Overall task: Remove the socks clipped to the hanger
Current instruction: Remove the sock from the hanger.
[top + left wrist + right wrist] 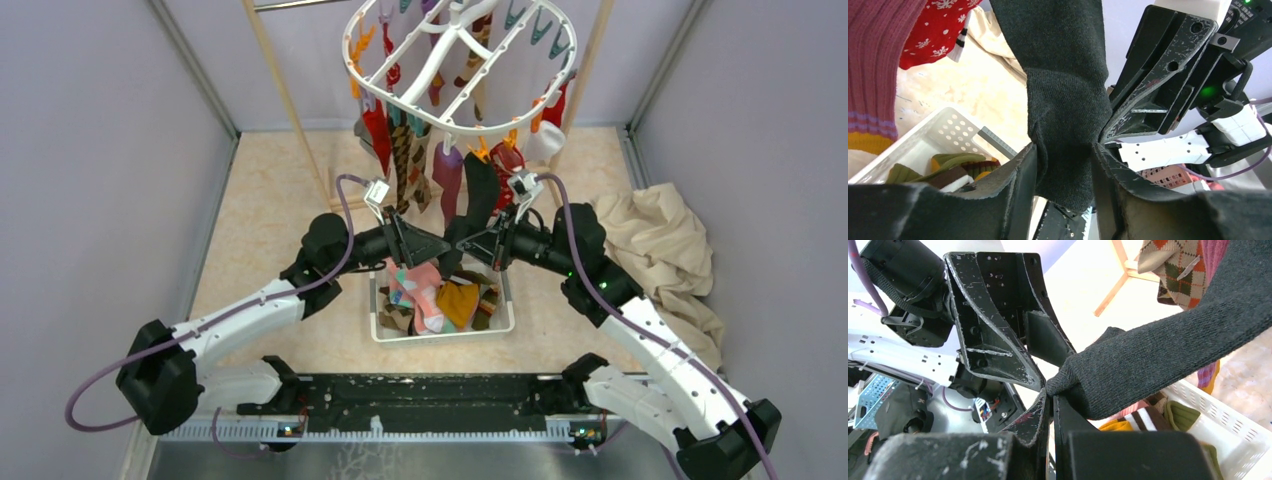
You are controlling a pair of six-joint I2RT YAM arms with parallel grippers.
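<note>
Left end effector (441, 246) and right end effector (464, 243) seemingly pinch dark sock (482, 195).

Dark grey sock (1068, 90) is knitted fine, matt cloth. Purple sock (873, 60) is coarsely ribbed. Left gripper (1063, 150) is made of black plastic, matt, scuffed and scratched pale. Basket (943, 130) is moulded in smooth white perforated plastic. Hanger (420, 118) is formed in smooth white plastic.

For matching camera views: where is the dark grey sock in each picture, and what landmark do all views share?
Top external: the dark grey sock hangs at centre, above the white basket.
Left wrist: fills the upper middle.
Right wrist: slants from upper right to centre.
Shared landmark: the white basket, lower left in left wrist, lower right in right wrist.
</note>
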